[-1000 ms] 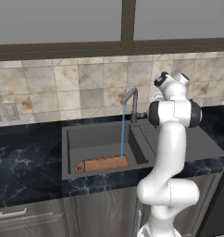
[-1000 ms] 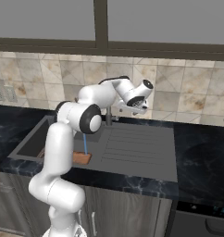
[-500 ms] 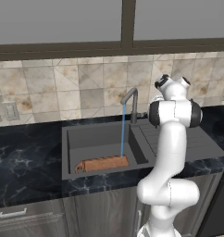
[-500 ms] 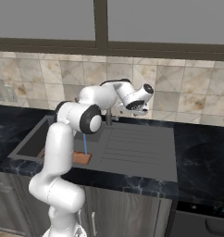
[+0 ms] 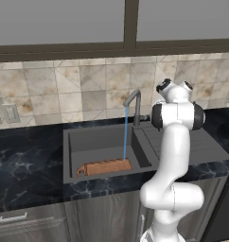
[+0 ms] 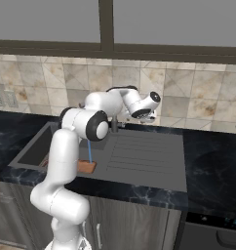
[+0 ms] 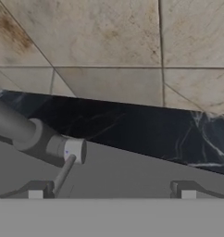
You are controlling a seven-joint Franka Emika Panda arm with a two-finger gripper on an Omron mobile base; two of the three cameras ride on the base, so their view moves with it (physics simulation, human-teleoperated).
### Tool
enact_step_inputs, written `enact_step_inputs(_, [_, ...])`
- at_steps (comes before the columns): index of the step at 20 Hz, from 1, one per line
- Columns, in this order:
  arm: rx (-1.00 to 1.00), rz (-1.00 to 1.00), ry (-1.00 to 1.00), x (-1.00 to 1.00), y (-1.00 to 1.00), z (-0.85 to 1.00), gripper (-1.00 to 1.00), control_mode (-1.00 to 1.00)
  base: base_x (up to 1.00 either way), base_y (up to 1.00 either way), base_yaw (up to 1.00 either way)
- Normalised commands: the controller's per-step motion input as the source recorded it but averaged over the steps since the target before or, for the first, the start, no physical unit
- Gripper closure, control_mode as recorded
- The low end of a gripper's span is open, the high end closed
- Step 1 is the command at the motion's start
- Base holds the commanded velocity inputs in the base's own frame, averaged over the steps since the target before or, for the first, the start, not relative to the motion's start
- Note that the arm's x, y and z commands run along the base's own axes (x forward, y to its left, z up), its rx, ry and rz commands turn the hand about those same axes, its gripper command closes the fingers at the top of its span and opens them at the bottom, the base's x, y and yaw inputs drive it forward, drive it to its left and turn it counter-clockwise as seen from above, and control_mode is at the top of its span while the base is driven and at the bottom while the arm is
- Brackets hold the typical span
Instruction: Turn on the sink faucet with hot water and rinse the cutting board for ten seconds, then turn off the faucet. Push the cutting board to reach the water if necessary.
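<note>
Reddish-brown wood marks the cutting board in the left base view, lying along the front of the dark grey sink with its loop handle to the left. The water falls as a thin blue stream from the spout of the sink faucet and lands on the board's right end. The white arm rises in front of the ribbed drainboard; its hand sits just right of the faucet, well above and to the right of the board.

In the right base view the gripper hangs by the tiled wall behind the drainboard, just right of the faucet's base. The board's end shows past the arm's elbow, with the stream meeting it, well apart from the claw.

In the hand view the two finger tips stand wide apart with nothing between them. The faucet's side lever slants down from its round hub to touch or nearly touch the left tip. Behind lie black marble counter and beige tiles.

No writing or label can be read anywhere.
</note>
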Motion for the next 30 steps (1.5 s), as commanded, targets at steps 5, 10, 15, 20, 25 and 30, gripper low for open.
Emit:
enact_step_inputs(5, [0.00,0.00,-0.01,0.00,-0.05,-0.02,-1.00,-1.00,0.00,0.00,0.00])
enact_step_inputs(10, [0.00,0.00,-0.01,0.00,-0.02,-0.13,-1.00,-1.00,0.00,0.00,0.00])
enact_step_inputs(15, [0.00,0.00,0.00,0.00,0.00,-0.12,-1.00,-1.00,0.00,0.00,0.00])
enact_step_inputs(20, [0.00,0.00,0.00,0.00,0.00,-0.03,-1.00,-1.00,0.00,0.00,0.00])
enact_step_inputs(25, [0.00,0.00,0.00,0.02,0.00,-0.01,-1.00,-1.00,0.00,0.00,0.00])
enact_step_inputs(30, [0.00,0.00,0.00,0.06,-0.01,-0.11,-1.00,-1.00,0.00,0.00,0.00])
